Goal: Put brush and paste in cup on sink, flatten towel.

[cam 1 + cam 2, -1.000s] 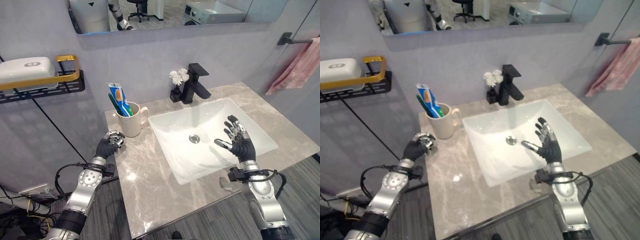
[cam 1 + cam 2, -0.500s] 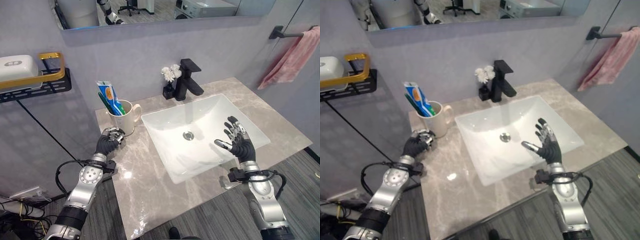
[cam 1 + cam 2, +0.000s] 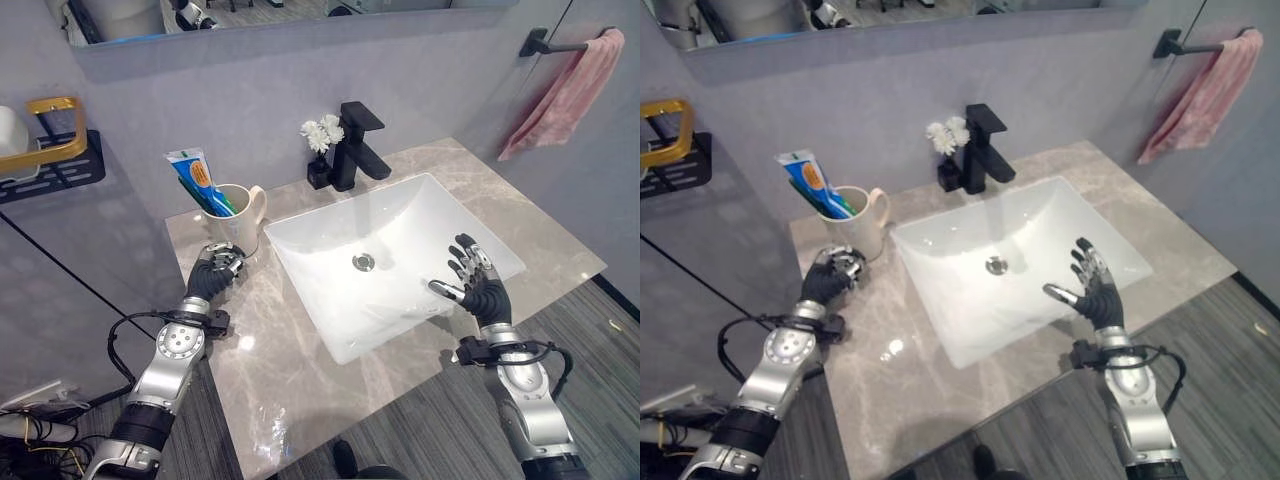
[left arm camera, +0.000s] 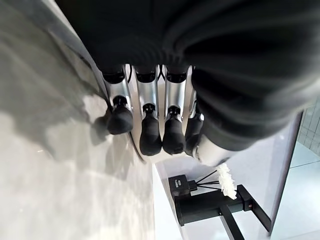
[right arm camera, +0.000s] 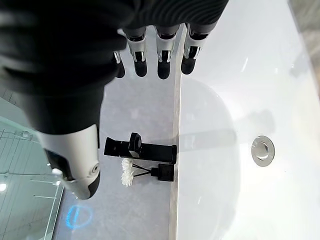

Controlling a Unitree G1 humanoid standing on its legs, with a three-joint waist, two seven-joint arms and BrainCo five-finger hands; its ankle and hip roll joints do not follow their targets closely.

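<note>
A cream cup (image 3: 238, 216) stands on the marble counter left of the sink, with a blue toothpaste tube (image 3: 189, 174) and a green toothbrush (image 3: 216, 205) standing in it. My left hand (image 3: 212, 271) rests on the counter just in front of the cup, its fingers (image 4: 142, 133) curled and holding nothing. My right hand (image 3: 480, 290) hovers open over the front right rim of the white sink (image 3: 300, 232), fingers (image 5: 161, 57) straight. A pink towel (image 3: 562, 93) hangs bunched from a black bar on the right wall, well beyond my right hand.
A black faucet (image 3: 356, 146) and a small vase of white flowers (image 3: 319, 136) stand behind the basin. A black and gold shelf (image 3: 47, 156) juts from the left wall. The drain (image 5: 262, 150) sits mid-basin. A mirror runs above the counter.
The whole picture has slid left and up, so the camera has turned toward the towel side. Both hands keep their poses and places by the cup and the sink.
</note>
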